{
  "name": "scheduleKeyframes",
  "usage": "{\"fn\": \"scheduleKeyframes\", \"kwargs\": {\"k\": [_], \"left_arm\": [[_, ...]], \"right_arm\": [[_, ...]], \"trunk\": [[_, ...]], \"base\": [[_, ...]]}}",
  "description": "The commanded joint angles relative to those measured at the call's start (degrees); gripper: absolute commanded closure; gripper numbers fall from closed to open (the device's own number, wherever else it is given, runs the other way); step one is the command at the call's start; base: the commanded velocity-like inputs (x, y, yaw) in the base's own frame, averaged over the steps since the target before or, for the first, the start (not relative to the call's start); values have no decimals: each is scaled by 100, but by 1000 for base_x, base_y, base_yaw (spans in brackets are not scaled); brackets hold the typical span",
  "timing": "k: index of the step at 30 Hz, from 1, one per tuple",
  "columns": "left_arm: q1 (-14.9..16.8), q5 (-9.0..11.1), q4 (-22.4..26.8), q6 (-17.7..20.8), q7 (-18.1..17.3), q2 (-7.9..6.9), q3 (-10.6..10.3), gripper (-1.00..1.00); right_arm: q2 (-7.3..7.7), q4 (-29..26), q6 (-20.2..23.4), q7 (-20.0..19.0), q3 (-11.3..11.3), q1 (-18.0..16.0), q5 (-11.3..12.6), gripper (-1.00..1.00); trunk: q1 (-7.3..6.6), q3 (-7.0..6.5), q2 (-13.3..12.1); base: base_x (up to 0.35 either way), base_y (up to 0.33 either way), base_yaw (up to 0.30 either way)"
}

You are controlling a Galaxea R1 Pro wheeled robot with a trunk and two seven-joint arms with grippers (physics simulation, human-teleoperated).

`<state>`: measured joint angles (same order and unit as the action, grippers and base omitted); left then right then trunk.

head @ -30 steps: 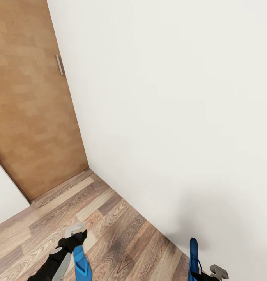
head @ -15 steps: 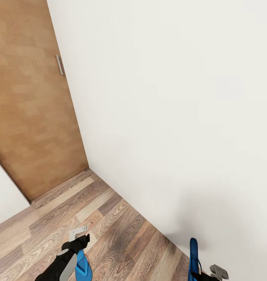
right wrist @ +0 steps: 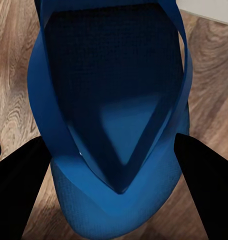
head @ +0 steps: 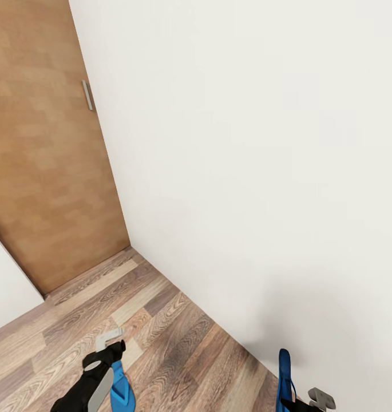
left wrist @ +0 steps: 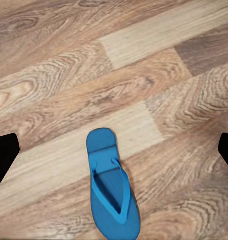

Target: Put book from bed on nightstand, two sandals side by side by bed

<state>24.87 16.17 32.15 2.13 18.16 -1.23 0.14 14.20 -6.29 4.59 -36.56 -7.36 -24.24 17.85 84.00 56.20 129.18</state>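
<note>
Now our left gripper [head: 107, 342] hangs open and empty above the plank floor [head: 178, 337], and compared with a second ago it has lifted and pulled back a little from the blue sandal [head: 120, 389] beneath it. In the left wrist view that sandal [left wrist: 111, 192] lies flat on the boards, straps up, alone between the two widely spread dark fingers [left wrist: 4, 155], touching neither. We judge that it has just been let go and now rests on the floor.

Our right gripper [head: 310, 400] has not moved over that second. It is clamped on the second sandal [head: 284, 375], which stands on edge close to the white wall [head: 247, 171]; in the right wrist view its sole and straps [right wrist: 114, 115] sit between the two fingers [right wrist: 19, 190].

So one sandal is down and one is yet to be set beside it. Neither the bed nor the book is in sight, only a wooden door [head: 41, 143] in the corner, so we cannot tell whether this spot is next to the bed.
</note>
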Motion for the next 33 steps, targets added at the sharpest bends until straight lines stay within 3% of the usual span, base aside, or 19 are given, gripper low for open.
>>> {"fn": "scheduleKeyframes", "kwargs": {"k": [1,11,13,15,17,18,19,22,29,33], "left_arm": [[0,33,13,24,37,1,-5,-100],[0,28,19,25,35,6,-13,-100],[-1,28,19,28,31,8,-15,-100],[0,32,19,34,30,8,-20,-100],[0,33,19,38,30,15,-22,-100],[0,35,19,40,29,20,-22,-100],[0,35,19,41,29,20,-23,-100],[-1,35,19,41,29,24,-26,-100],[0,36,17,41,28,110,-34,-100],[0,36,12,48,29,193,-44,-100]], "right_arm": [[1,-1,47,-24,-46,-2,8,100],[3,2,50,-38,-46,-2,3,100],[-50,4,56,-30,-33,-5,-5,100],[-279,-15,87,-17,-24,-8,-13,100],[-625,-60,121,-15,-29,-10,-16,100],[-1014,-213,148,-15,-34,-13,-18,100],[-1136,-329,156,-13,-35,-16,-18,100],[-1326,-688,165,-10,-37,-18,-18,100],[-1585,-1274,174,-9,-37,-27,-18,100],[-1700,-1622,491,-9,-33,-33,-18,100]], "trunk": [[21,23,42],[241,202,443],[285,238,523],[328,274,604],[372,310,684],[394,328,724],[416,346,764],[482,400,884],[636,526,1165],[724,597,1326]], "base": [[0,0,0],[0,0,0],[0,0,0],[0,0,0],[0,0,0],[0,0,0],[0,0,0],[0,0,0],[0,0,0],[0,0,0]]}}
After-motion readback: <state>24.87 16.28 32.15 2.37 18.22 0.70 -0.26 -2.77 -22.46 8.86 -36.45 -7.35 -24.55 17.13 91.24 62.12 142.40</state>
